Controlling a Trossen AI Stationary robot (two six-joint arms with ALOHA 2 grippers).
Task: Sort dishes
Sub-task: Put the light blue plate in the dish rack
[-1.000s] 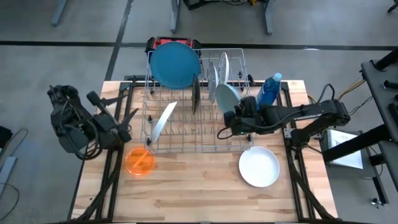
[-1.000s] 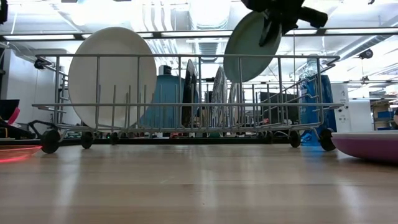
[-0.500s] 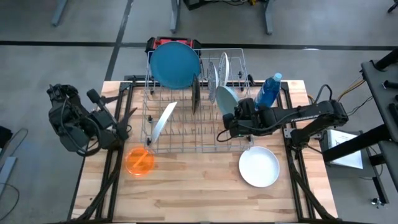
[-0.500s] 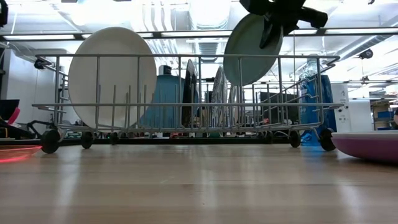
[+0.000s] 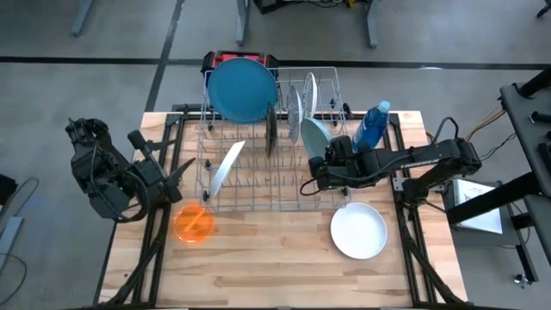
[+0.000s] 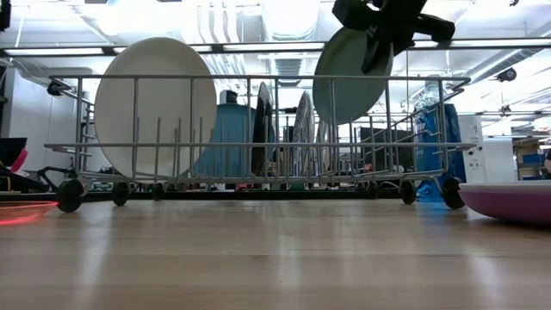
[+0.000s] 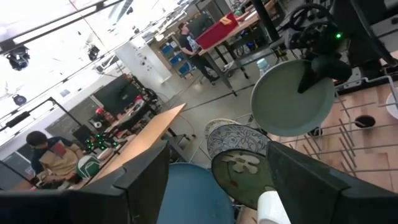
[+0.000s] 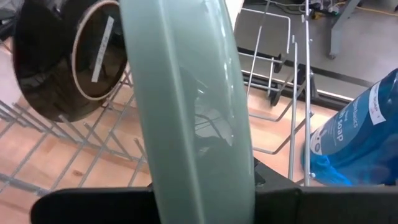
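Note:
A teal-green plate [image 5: 314, 133] stands on edge over the right part of the wire rack [image 5: 258, 185], with my right gripper [image 5: 317, 162] shut on it. In the low view its lower edge [image 6: 349, 116] reaches below the rack's top rail. The rack also holds a large blue plate [image 5: 243, 89], a dark plate [image 5: 271, 131], patterned plates [image 5: 303, 102] and a leaning white plate [image 5: 225, 165]. An orange plate [image 5: 193, 223] and a white plate [image 5: 358, 231] lie flat on the table. My left gripper [image 5: 176, 168] waits open at the rack's left end. My right gripper pinches the teal-green plate's rim [image 8: 205, 168] between its two fingers, one finger [image 8: 93, 202] on each face. It reaches in from the table's right side, slanting down, onto the plate's upper edge [image 6: 379, 47]. The plate hangs upright on edge below the fingers; whether it touches the rack's wires cannot be told.
A blue bottle [image 5: 373, 125] stands just right of the rack, close to my right arm. The table's near half around the two flat plates is bare wood [image 5: 267, 258]. People sit at desks in the room beyond [image 7: 43, 149].
The teal-green plate in my right gripper has sunk a little toward the rack. My left gripper has turned slightly at the wrist and stays open.

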